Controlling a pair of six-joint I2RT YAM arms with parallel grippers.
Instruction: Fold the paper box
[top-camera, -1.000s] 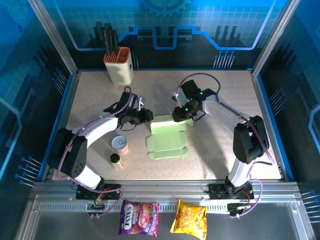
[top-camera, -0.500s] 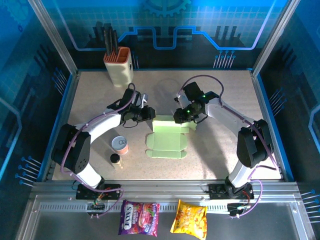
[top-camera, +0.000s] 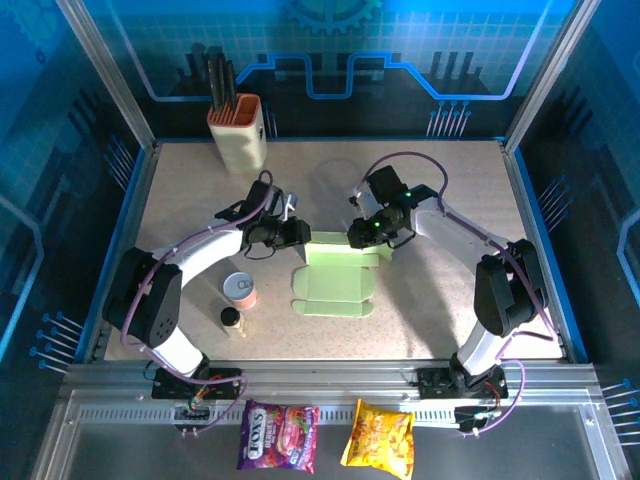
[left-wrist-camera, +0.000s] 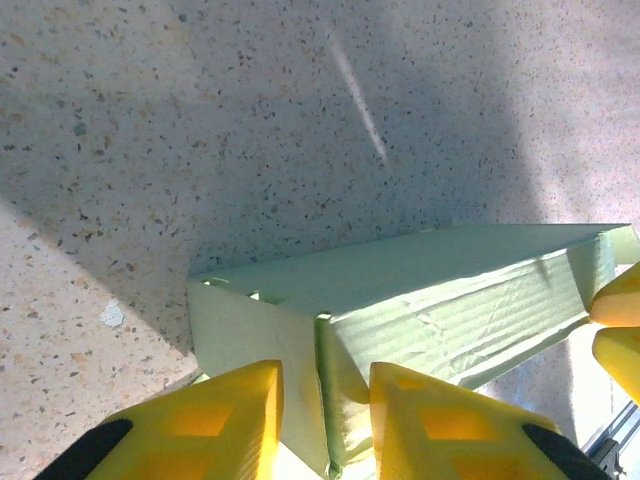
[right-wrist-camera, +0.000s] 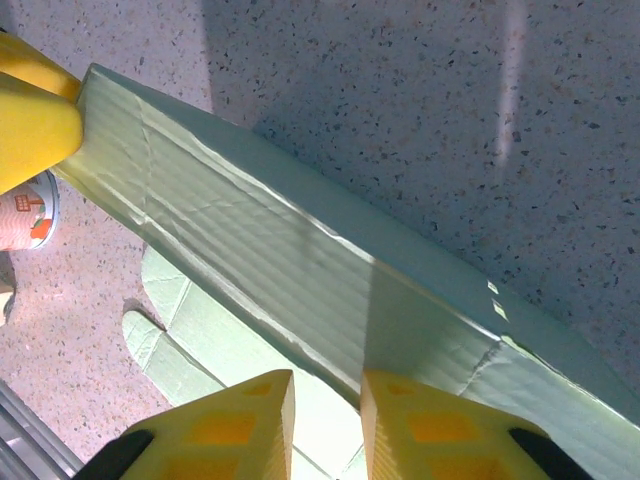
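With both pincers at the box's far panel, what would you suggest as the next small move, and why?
I would probably swing both together toward the near edge, folding the raised panel over. The left pincer and right pincer each seem to sit part open by one end of the paper box at its raised far panel, while its near flaps lie flat.

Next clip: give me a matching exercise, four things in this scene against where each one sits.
Things:
1. paper box
2. utensil holder
3. can
4. yellow snack bag

Places:
A. far left corner of the table
B. on the metal ledge in front of the table
C. middle of the table
D. left of the box, beside a small dark bottle

Pairs: 1-C, 2-A, 3-D, 4-B
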